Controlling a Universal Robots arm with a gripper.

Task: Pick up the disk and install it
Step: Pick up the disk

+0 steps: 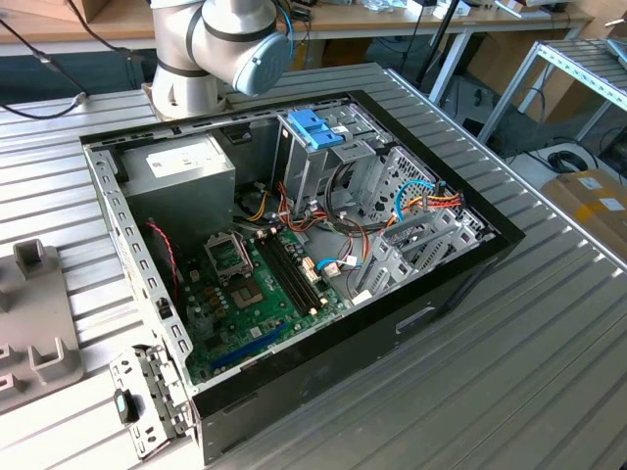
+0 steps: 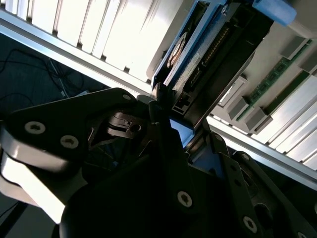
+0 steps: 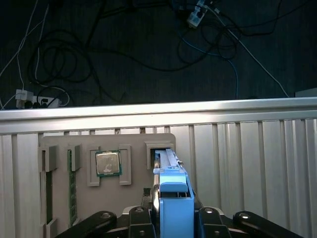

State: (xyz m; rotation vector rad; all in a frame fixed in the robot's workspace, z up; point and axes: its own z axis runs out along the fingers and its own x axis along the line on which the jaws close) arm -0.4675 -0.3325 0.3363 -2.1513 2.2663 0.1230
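The tool point(image 3: 173, 218) is closed on the disk point(image 3: 172, 196), which is gripped edge-on at its blue-framed end (seen in the first wrist view). The disk's long axis is carried straight out from the tool, over a grey holder tray point(image 3: 133, 141) on the slatted surface point(image 3: 247, 148). Whether its far end is seated in the tray cannot be told.

— What sort of place is this?
— A robotics lab or workshop: an arm's base point(image 1: 186, 90) on a slotted aluminium table point(image 1: 549, 323), an opened computer case point(image 1: 343, 364), loose floor cables point(image 3: 64, 54), metal shelving point(image 1: 588, 73).
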